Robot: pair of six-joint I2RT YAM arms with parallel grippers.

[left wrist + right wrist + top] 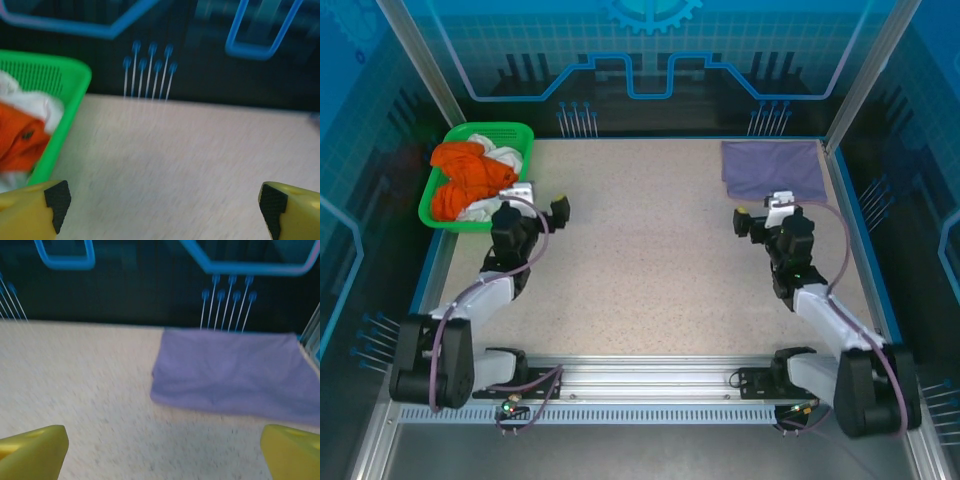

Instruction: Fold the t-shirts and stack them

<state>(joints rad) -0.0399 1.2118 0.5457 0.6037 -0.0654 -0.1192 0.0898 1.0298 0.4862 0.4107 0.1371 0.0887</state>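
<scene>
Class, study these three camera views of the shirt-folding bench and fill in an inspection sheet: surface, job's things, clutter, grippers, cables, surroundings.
Surface: speckled beige table, flat, no marks seen.
Job's things: lavender t-shirt folded flat at the far right corner; orange t-shirt and white cloth bunched in the green basket at the far left.
Clutter: nothing seen.
Grippers: left gripper and right gripper both open, fingers empty, above the table.
Cables: left cable and right cable loop along their arms, not snagged.
Surroundings: blue-lit panels, metal frame post.
</scene>
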